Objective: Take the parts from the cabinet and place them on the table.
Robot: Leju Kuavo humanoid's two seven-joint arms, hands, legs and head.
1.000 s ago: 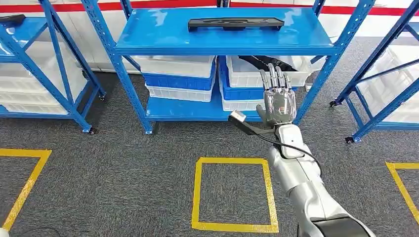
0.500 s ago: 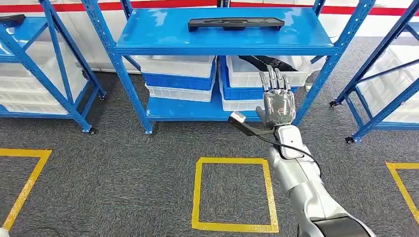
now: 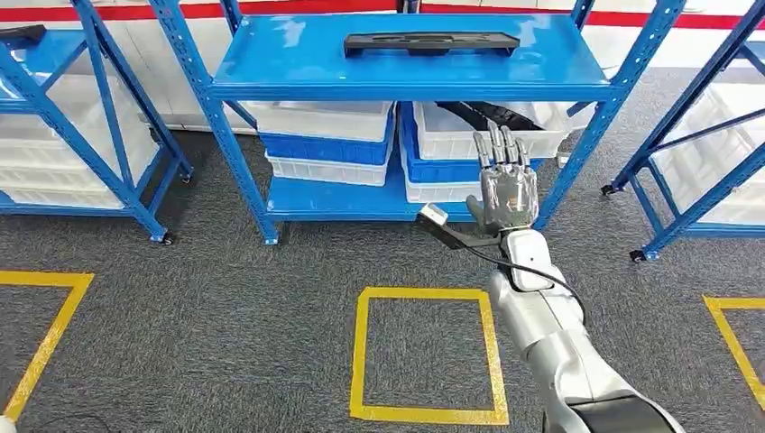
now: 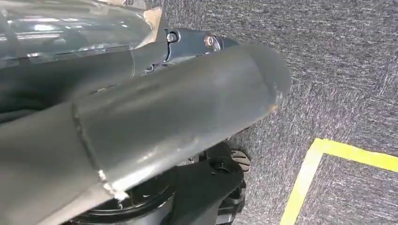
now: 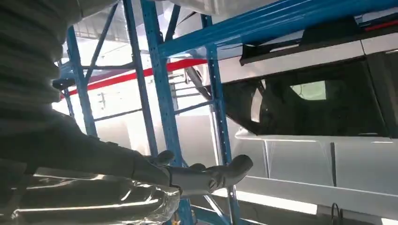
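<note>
- Right now, from the head view, I see my robot's right hand (image 3: pixel 508 189) raised in front of a blue metal shelf rack (image 3: pixel 410 86), fingers straight, spread a little apart, palm facing away, holding nothing.
- Its silver right arm (image 3: pixel 550 347) rises from the lower edge of the picture toward the rack, with a black cable running along the wrist.
- On the rack's top shelf lies a long flat black part (image 3: pixel 431 42), well above the right hand and untouched.
- Under that shelf, stacked white and blue bins (image 3: pixel 327 144) sit on the rack's bottom shelf; the right-hand stack (image 3: pixel 451 153) holds another dark part (image 3: pixel 487 113), just beyond the fingertips.
- On the grey carpet (image 3: pixel 225 325) in front of the rack, a square of yellow tape (image 3: pixel 424 356) is marked.
- More blue racks (image 3: pixel 81 117) with white bins stand on either side.
- From the left wrist view, I see the left hand's (image 4: pixel 141 122) grey thumb close up over carpet and yellow tape; I cannot tell how its fingers lie.
</note>
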